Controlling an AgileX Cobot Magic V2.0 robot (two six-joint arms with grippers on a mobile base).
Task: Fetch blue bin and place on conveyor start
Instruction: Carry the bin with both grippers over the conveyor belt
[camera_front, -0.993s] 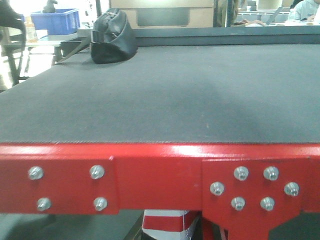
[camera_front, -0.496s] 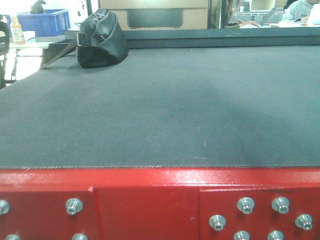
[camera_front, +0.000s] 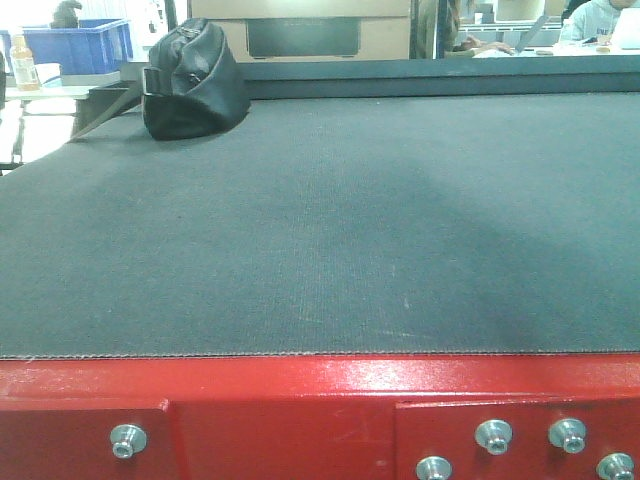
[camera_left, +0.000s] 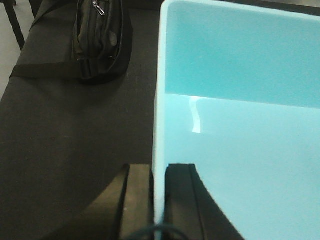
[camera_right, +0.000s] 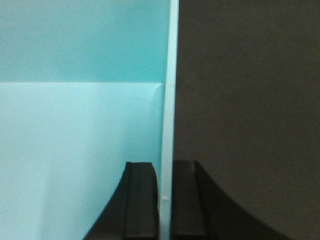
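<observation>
Blue bin (camera_left: 240, 125) showing only bare floor, positioned over conveyor belt (camera_left: 75, 140) beside black bag (camera_left: 100, 45) - contact unclear. Left gripper (camera_left: 159, 171) pinching left wall, right gripper (camera_right: 165, 169) pinching right wall.

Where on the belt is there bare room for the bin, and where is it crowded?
The conveyor belt lies bare, with room for the blue bin, from the red frame at its near edge to the far end, across centre and right. The crowded spot is the far left corner, where the black bag sits.

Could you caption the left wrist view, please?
Left gripper clamps the blue bin by its wall over the belt, black bag beyond.
</observation>
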